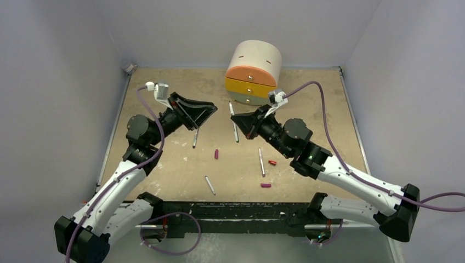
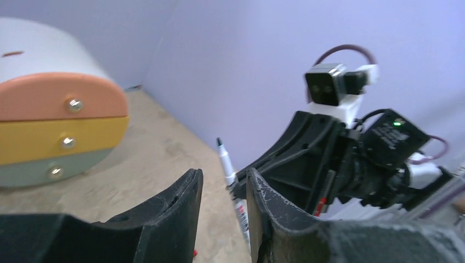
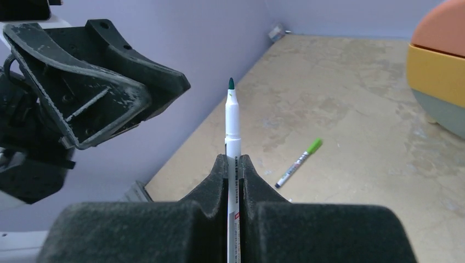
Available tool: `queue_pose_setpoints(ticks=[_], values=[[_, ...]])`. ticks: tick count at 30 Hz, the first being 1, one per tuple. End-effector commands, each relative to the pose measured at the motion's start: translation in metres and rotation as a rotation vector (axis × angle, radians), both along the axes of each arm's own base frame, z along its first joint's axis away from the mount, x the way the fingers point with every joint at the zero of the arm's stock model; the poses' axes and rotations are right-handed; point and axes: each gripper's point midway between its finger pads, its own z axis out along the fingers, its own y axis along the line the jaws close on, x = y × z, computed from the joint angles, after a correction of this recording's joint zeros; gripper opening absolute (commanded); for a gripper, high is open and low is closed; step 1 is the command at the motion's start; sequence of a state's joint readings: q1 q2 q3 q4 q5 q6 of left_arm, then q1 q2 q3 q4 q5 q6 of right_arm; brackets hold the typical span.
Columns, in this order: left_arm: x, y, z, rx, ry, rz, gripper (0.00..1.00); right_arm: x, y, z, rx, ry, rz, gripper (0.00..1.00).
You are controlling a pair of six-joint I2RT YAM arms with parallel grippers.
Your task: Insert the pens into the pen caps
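Right gripper (image 3: 233, 161) is clamped on a green-tipped pen (image 3: 233, 118), held at the barrel, crosswise to the fingers. In the top view its long axis runs up-down the frame, with the tip toward the drawer unit (image 1: 253, 71).

Left gripper (image 2: 224, 178) faces it from just left. Its fingers are parted and no cap is visible between them.

Loose caps all lie lower in the top view:
- magenta cap (image 1: 216, 154), centre, nearest the left gripper
- red cap (image 1: 272, 163), centre-right
- second magenta cap (image 1: 266, 185), centre-right

Likely next move: the left gripper closes by the held pen.

The counter (image 1: 175, 164) gives open room below. Nearby lie a green-capped pen (image 3: 299, 163) and two bare pens (image 1: 261, 161) (image 1: 210, 185).
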State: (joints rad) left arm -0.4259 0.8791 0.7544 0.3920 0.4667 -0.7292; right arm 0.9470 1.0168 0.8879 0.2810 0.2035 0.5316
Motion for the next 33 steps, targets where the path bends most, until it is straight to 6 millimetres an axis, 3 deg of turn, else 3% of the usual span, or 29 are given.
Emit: queue_pose_setpoints(ticks=[1, 7, 13, 22, 23, 25, 33], values=[[-0.048, -0.004, 0.072, -0.218, -0.206, -0.201, 0.35, -0.012, 0.008, 0.055, 0.102, -0.126, 0.083, 0.00], [-0.069, -0.009, 0.076, -0.254, -0.243, -0.318, 0.36, -0.020, 0.005, 0.079, 0.175, -0.178, 0.108, 0.00], [-0.064, -0.008, 0.073, -0.270, -0.228, -0.290, 0.37, -0.030, 0.009, 0.095, 0.212, -0.220, 0.165, 0.00], [-0.083, -0.018, 0.069, -0.268, -0.249, -0.381, 0.37, -0.033, 0.000, 0.115, 0.264, -0.263, 0.148, 0.00], [-0.087, -0.021, 0.068, -0.266, -0.249, -0.397, 0.37, -0.036, -0.003, 0.132, 0.291, -0.289, 0.150, 0.00], [-0.092, -0.026, 0.065, -0.262, -0.246, -0.427, 0.37, -0.038, -0.004, 0.141, 0.306, -0.308, 0.156, 0.00], [-0.089, -0.030, 0.059, -0.249, -0.239, -0.409, 0.38, -0.045, 0.000, 0.158, 0.329, -0.347, 0.199, 0.00]])
